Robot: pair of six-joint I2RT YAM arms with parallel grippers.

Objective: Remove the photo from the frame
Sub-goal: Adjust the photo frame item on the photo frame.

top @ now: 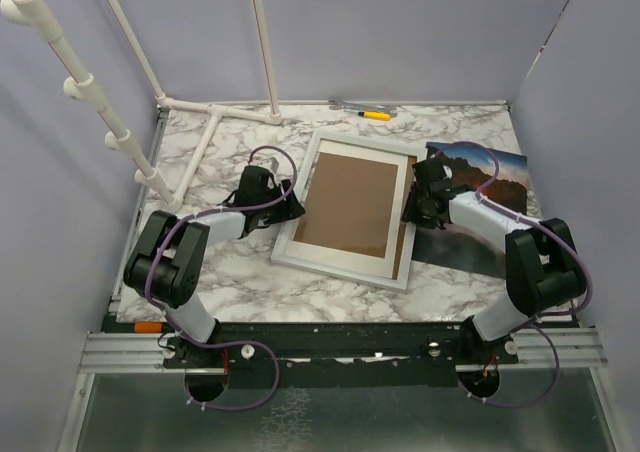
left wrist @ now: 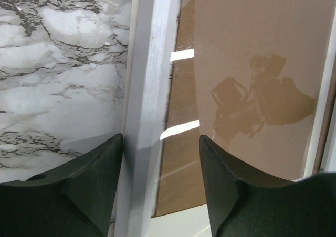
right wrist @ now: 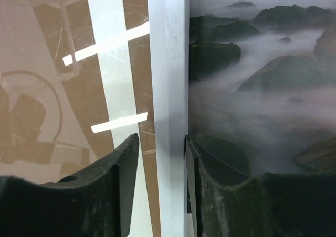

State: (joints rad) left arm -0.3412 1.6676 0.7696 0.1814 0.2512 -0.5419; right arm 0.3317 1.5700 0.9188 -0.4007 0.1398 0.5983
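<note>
Top external camera is looking down from above and behind the near side of the frame (top: pixel 340 272), standing far enough off to be taking in the whole frame and most of the tabletop (top: pixel 250 272).

Left wrist camera is sitting very close over the frame's left rail and facing steeply down, with the left jaws filling its lower edge.

Right wrist camera is sitting equally close over the frame's right rail, with the right jaws along its lower edge. It is also catching the photo (right wrist: pixel 252 90) just right of the frame.

All three views are sharing the frame. Both wrist views are taking in the brown panel (left wrist: pixel 252 48) inside it.
</note>
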